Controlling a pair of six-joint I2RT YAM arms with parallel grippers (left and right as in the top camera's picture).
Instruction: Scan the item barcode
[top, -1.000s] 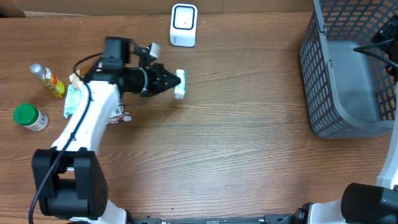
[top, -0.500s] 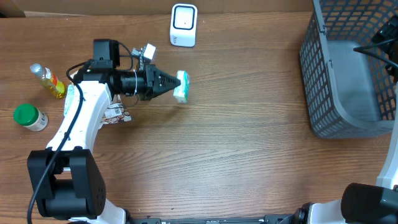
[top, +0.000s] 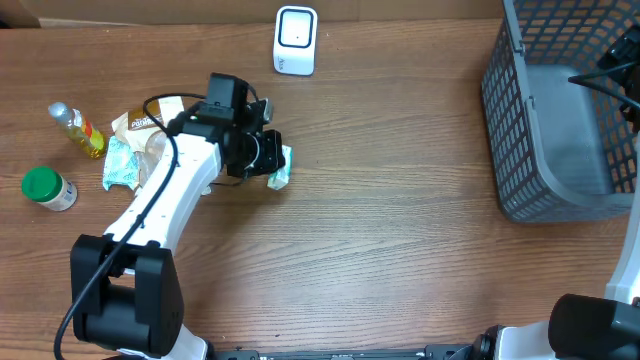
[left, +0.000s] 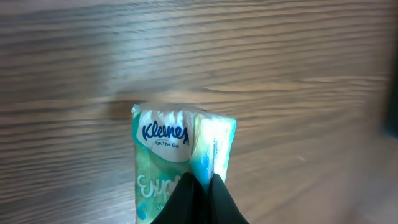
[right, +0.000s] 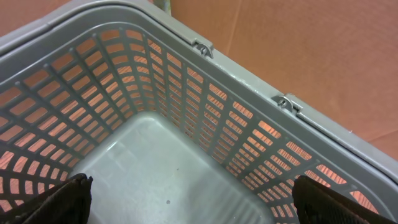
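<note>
A teal and white Kleenex tissue pack (left: 177, 146) is pinched at its lower edge by my left gripper (left: 202, 194), which is shut on it. From above, the pack (top: 281, 172) pokes out to the right of the gripper (top: 268, 160), just above the wooden table (top: 400, 250). The white barcode scanner (top: 295, 40) stands at the back of the table, well beyond the pack. My right gripper (right: 193, 205) is open over the grey basket (right: 155, 155), with nothing between its fingers.
The grey mesh basket (top: 520, 130) fills the right side. On the left lie a small bottle of yellow liquid (top: 78, 128), a green-lidded jar (top: 48, 187) and some snack packets (top: 135, 145).
My left arm has swung its wrist round and brought the tissue pack lower and nearer. The snack packets behind the arm now show. The right arm is still.
</note>
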